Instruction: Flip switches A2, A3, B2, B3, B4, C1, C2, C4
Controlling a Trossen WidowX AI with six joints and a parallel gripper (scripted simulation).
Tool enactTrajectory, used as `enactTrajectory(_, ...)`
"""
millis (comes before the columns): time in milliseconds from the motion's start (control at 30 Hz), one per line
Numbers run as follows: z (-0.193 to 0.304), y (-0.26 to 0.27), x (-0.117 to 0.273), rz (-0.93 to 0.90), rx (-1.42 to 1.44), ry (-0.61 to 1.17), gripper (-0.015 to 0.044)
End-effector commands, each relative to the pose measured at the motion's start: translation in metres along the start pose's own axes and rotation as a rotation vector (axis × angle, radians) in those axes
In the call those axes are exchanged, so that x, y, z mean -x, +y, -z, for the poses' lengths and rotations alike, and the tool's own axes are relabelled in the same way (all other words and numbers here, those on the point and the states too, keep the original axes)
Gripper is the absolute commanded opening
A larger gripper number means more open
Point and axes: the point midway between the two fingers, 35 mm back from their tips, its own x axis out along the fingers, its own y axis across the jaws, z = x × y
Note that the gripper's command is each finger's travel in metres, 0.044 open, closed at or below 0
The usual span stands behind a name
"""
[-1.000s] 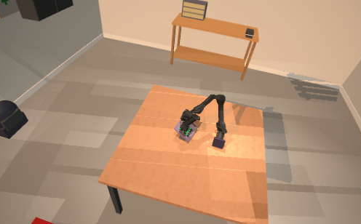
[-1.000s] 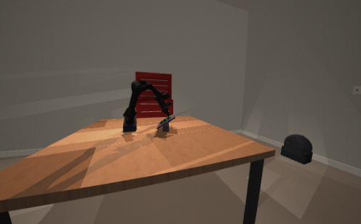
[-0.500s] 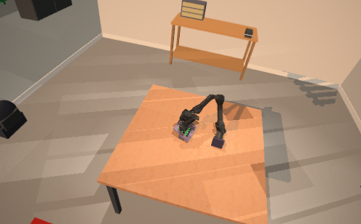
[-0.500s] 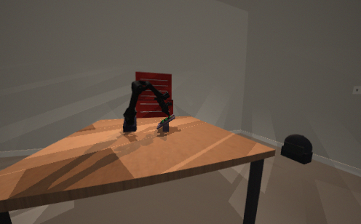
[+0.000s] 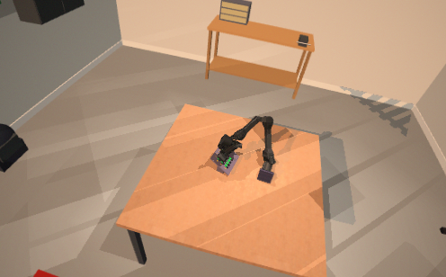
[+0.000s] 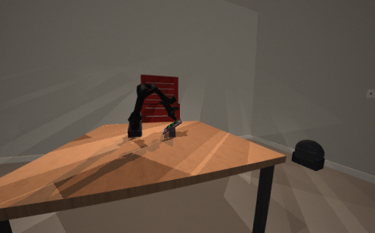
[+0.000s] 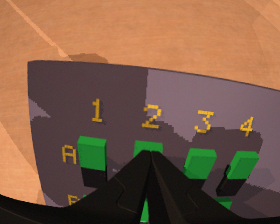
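Parked over A2, fingers pinched into a poker

So my arm's base (image 5: 265, 175) (image 6: 134, 133) sits off to one side, leaving room to reach over to the tilted switch panel (image 5: 218, 169) (image 6: 165, 132) (image 7: 51, 82) on the table (image 5: 193, 198) (image 6: 208, 151). In the wrist cam, left to right: A1's green rocker (image 7: 92, 152), then A2's (image 7: 148, 146), partly behind my gripper (image 5: 222, 157) (image 6: 175, 119) (image 7: 150, 152). Its fingertips are together, nothing between them, I guess to press one rocker without catching A3's (image 7: 200, 163). Can't tell if they're touching.
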Motion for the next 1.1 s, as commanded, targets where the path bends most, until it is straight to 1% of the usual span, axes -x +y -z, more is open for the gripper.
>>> enactTrajectory(0,0.001,0.001,-0.001,-0.004,0.005,0.004,0.0)
enactTrajectory(300,0.0,0.0,0.001,0.0,0.001,0.001,0.0)
enactTrajectory(333,0.0,0.001,0.009,-0.003,0.001,-0.001,0.0)
enactTrajectory(433,0.003,0.002,0.052,-0.007,0.005,-0.015,0.0)
enactTrajectory(500,0.004,0.001,0.063,-0.007,0.006,-0.02,0.0)
enactTrajectory(700,0.004,0.0,0.063,-0.007,0.006,-0.02,0.0)
enactTrajectory(833,0.003,-0.025,0.063,-0.006,0.007,-0.02,0.0)
enactTrajectory(967,0.003,-0.026,0.063,-0.006,0.007,-0.02,0.0)
enactTrajectory(1000,0.003,-0.026,0.06,-0.006,0.007,-0.018,0.0)
enactTrajectory(1067,0.002,-0.026,0.039,-0.005,0.007,-0.002,0.0)
